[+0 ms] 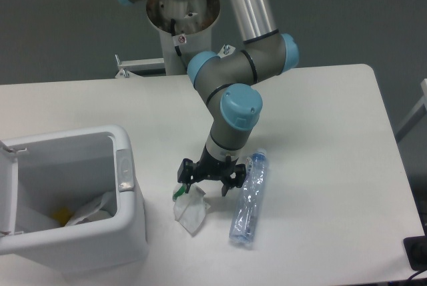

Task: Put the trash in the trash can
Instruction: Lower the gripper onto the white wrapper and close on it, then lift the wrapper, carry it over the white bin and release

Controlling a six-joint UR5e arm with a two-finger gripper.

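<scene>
I see a white table (pixel 320 113) with rounded corners; it fills most of the view. Behind it there is a dark grey wall (pixel 60 26). At the far edge of the table I see a small white metal bracket (pixel 130 67). In the lower right corner lies a black object (pixel 417 253), partly cut off.

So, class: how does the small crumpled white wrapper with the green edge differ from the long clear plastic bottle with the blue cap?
The crumpled white wrapper with a green edge is opaque, short and irregular; the long clear plastic bottle with a blue cap is see-through, slim and straight. The wrapper lies nearer the white rectangular trash can; the bottle lies farther. The open gripper sits over the wrapper's green edge, beside the bottle. Both lie on the white table.
</scene>
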